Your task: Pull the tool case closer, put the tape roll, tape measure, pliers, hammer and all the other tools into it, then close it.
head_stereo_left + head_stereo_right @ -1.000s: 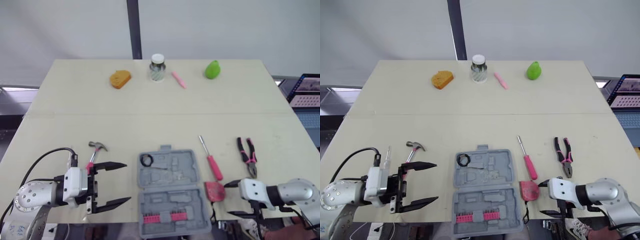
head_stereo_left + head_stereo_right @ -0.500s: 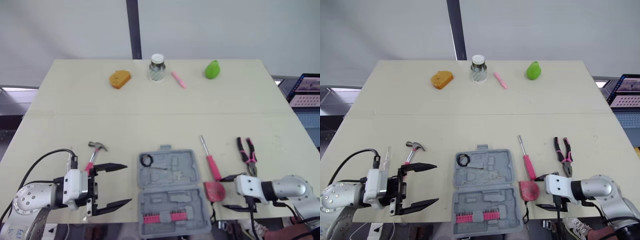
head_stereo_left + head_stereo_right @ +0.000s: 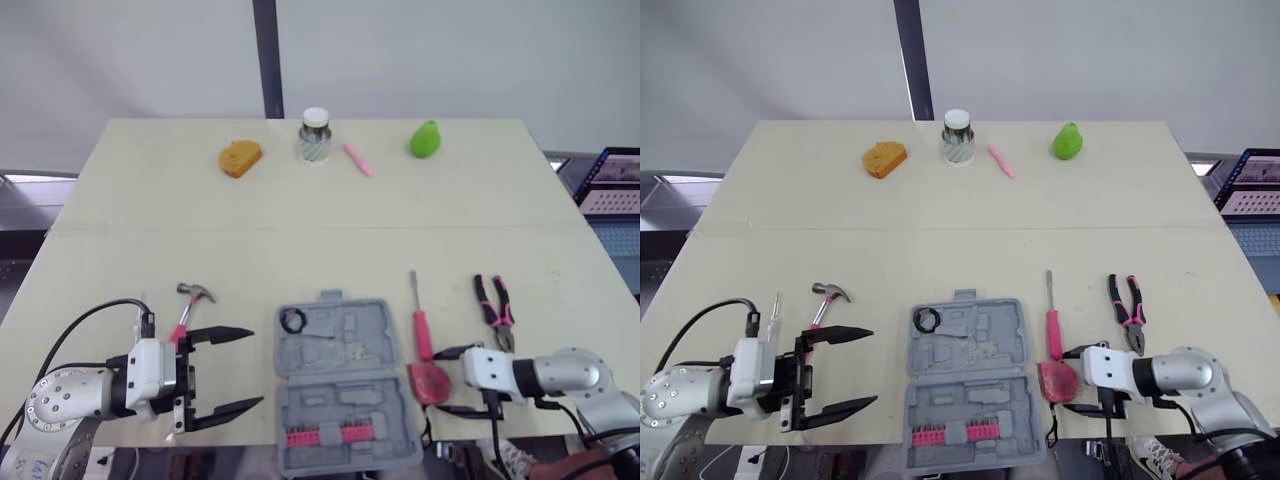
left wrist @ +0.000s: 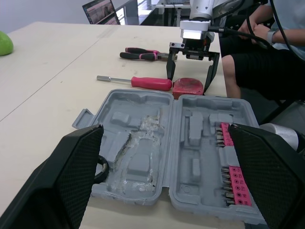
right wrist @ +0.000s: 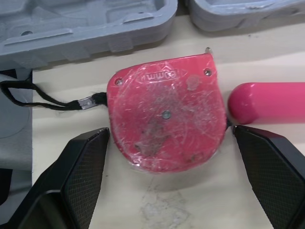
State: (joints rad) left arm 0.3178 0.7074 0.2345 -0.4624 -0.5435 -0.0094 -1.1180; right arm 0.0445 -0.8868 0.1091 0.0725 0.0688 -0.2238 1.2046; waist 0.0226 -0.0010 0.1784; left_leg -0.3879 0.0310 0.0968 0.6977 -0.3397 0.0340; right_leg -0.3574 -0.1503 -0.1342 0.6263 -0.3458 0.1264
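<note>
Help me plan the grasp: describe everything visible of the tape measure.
The tape measure is a flat, rounded pink-red case, plastic-looking and scuffed, with screws and raised lettering on its face. It lies on the table beside the open tool case, a black cord trailing from it, the screwdriver handle close by. The right hand, fingers open, straddles it; contact unclear.

Grey tool case (image 3: 345, 385) open flat; red tape measure (image 3: 430, 383) just beside it

Near edge of counter (image 3: 300, 250), centre: tool case (image 3: 345, 395), tape roll (image 3: 293, 321) in its far-left recess. Left of tool case: hammer (image 3: 190, 303). Right: screwdriver (image 3: 420, 320), tape measure (image 3: 431, 383) at its near end; pliers (image 3: 497, 312) further right. Far edge: jar (image 3: 314, 135).
</note>
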